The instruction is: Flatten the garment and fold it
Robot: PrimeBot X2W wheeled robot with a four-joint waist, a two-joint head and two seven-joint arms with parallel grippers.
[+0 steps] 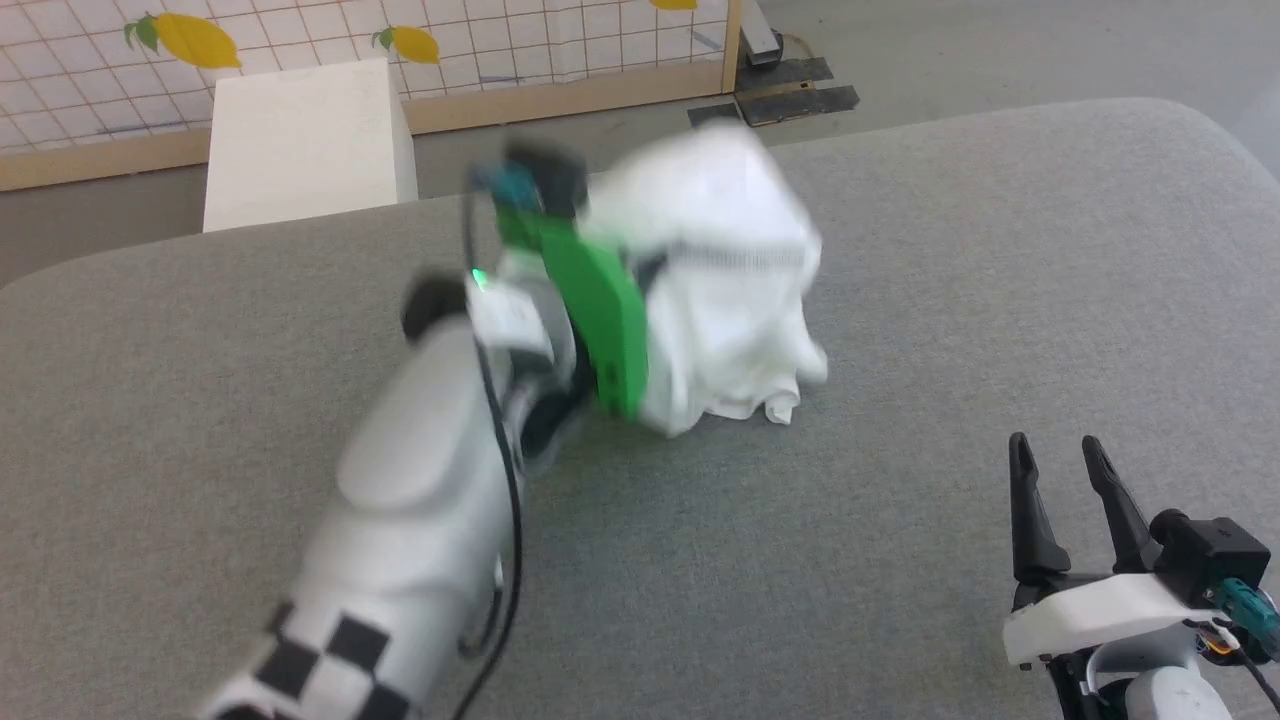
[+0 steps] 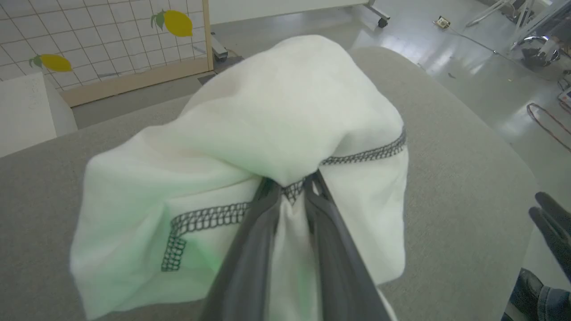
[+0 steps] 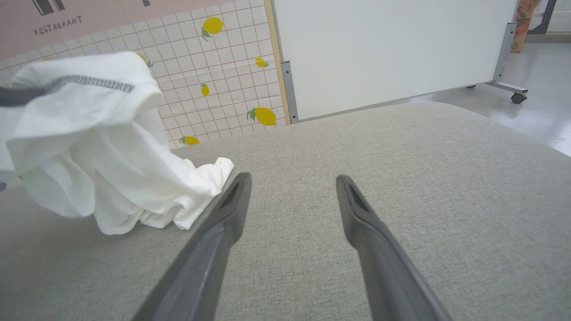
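The white garment (image 1: 725,290) hangs bunched and lifted over the middle of the grey table (image 1: 950,300), its lower folds still touching the surface. My left gripper (image 2: 292,187) is shut on the garment (image 2: 250,133) at a dark zigzag-stitched seam; in the head view the fingertips are buried in the cloth behind the green wrist part. At the lower right my right gripper (image 1: 1055,455) stands open above bare table, apart from the cloth. The right wrist view has the garment (image 3: 89,147) at the left, just beyond the right gripper (image 3: 292,185), whose fingers hold nothing.
A white rectangular box (image 1: 305,140) stands past the table's far left edge, before a tiled lemon-print panel (image 1: 450,40). The table's rounded right edge drops to shiny floor with cables (image 2: 548,120). A white wheeled board (image 3: 392,49) stands behind the table.
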